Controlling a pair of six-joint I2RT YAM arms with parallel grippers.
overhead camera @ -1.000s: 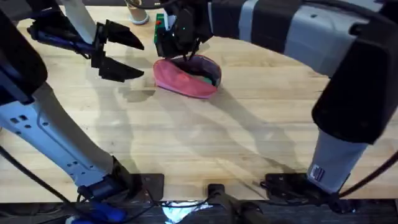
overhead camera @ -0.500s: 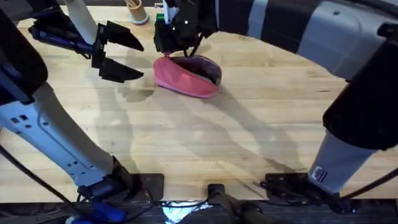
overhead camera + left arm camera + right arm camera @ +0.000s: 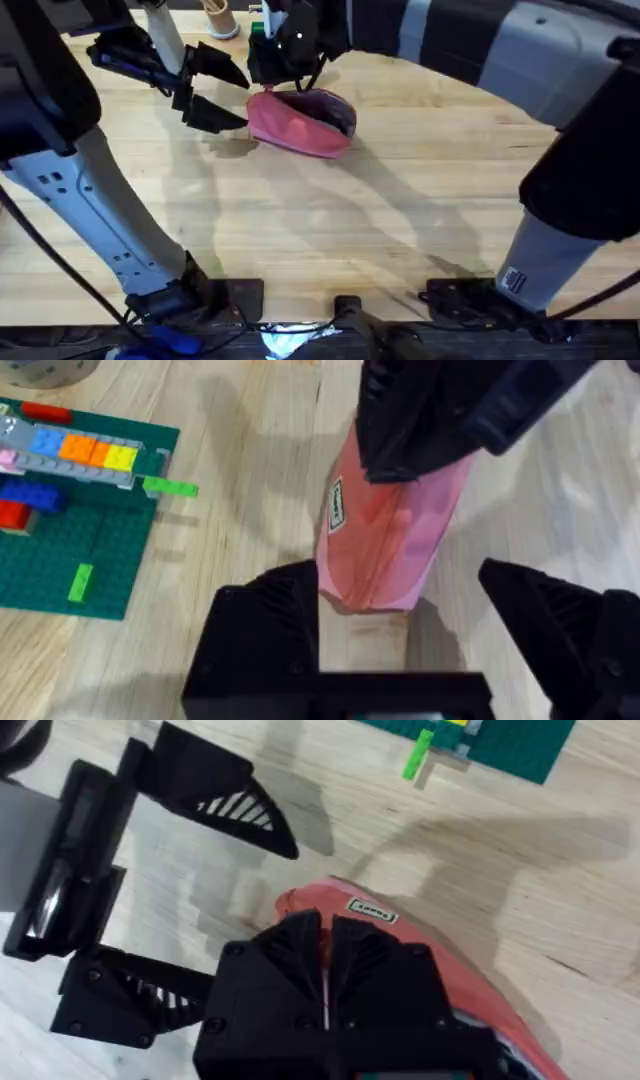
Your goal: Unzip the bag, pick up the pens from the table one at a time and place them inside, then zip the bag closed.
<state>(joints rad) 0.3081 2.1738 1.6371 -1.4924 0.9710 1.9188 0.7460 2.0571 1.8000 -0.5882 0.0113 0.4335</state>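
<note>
Currently the pink pencil pouch [image 3: 300,122] lies on the far middle of the wooden table [image 3: 400,200], its dark-lined mouth partly agape toward the right end. The right gripper [image 3: 285,62] hangs over the pouch's far-left end, fingers pressed together, apparently pinching something at the zipper line; what exactly they hold cannot be made out. The left gripper [image 3: 222,90] stands just beside the pouch's left tip, fingers spread wide around it without touching.

Risk: with that end unclamped, a zipper pull would likely drag the soft pouch along instead of running the slider. The two grippers also sit close enough to collide.

A small white label [image 3: 337,506] is sewn on the pouch; its print is illegible.
</note>
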